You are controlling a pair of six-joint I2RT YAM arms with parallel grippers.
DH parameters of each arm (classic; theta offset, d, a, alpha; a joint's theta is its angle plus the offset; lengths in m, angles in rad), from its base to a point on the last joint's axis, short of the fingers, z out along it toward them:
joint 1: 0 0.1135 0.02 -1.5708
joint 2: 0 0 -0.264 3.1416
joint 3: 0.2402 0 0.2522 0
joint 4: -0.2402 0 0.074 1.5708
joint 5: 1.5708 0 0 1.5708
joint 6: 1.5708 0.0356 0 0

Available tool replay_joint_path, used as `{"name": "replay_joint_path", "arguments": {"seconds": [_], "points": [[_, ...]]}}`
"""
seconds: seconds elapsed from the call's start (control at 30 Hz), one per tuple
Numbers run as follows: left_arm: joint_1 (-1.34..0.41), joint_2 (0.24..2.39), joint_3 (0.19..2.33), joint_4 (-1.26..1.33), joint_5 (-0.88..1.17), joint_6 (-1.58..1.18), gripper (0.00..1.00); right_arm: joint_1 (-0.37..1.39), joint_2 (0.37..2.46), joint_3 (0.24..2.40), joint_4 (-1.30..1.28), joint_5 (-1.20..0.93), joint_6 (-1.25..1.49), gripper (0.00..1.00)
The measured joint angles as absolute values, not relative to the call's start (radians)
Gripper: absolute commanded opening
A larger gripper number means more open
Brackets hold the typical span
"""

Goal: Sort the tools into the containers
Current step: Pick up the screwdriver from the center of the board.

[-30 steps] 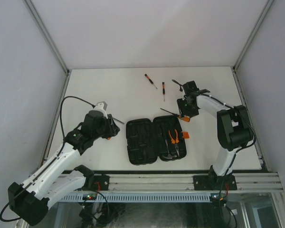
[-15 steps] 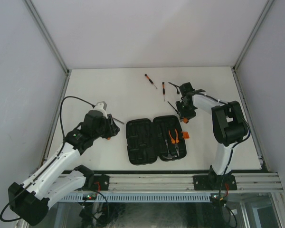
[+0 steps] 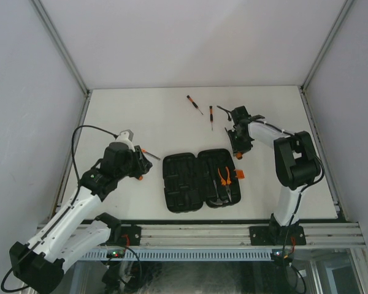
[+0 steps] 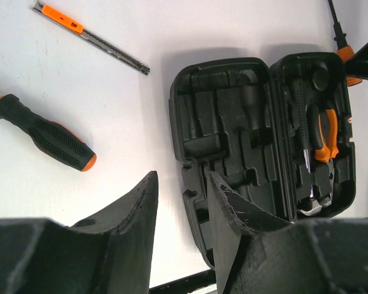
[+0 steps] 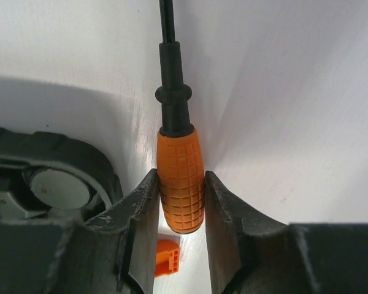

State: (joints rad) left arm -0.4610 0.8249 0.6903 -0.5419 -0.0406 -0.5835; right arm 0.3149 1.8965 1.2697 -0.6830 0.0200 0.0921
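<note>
The black tool case (image 3: 190, 180) lies open near the table's front, with orange-handled pliers (image 3: 224, 177) in its right half. My right gripper (image 3: 239, 147) is at the case's far right corner, shut on the orange handle of a screwdriver (image 5: 181, 180) whose black shaft points away over the table. My left gripper (image 3: 140, 169) is open and empty, left of the case (image 4: 233, 153). A black-handled screwdriver (image 4: 46, 138) and a slim orange-marked tool (image 4: 89, 37) lie on the table in front of it. The pliers (image 4: 325, 131) also show in the left wrist view.
Two thin orange-handled screwdrivers (image 3: 194, 104) (image 3: 211, 116) lie loose at the back of the white table. The case's orange latch (image 3: 239, 174) sticks out on its right side. Walls enclose the table on three sides.
The right gripper has turned and taken hold of the screwdriver by the case's far right corner, swinging its shaft round. The left arm has shifted slightly toward the near left.
</note>
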Motion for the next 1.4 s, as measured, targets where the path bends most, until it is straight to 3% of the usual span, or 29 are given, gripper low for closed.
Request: {"name": "replay_joint_path", "arguments": {"seconds": [0.17, 0.67, 0.93, 1.13, 1.4], "points": [[-0.458, 0.781, 0.690, -0.540, -0.038, -0.585, 0.43, 0.312, 1.800, 1.211, -0.674, 0.022, 0.117, 0.00], [-0.455, 0.616, 0.649, -0.412, 0.010, -0.616, 0.49, 0.281, 1.138, 0.838, -0.475, -0.120, 0.323, 0.00], [-0.453, 0.599, 0.641, -0.361, 0.071, -0.627, 0.49, 0.426, 0.805, 0.651, -0.213, -0.134, 0.437, 0.00], [-0.451, 0.631, 0.642, -0.355, 0.134, -0.626, 0.53, 0.577, 0.771, 0.636, -0.122, -0.091, 0.426, 0.00], [-0.450, 0.632, 0.644, -0.353, 0.157, -0.624, 0.62, 0.588, 0.772, 0.635, -0.122, -0.160, 0.392, 0.00]]}}
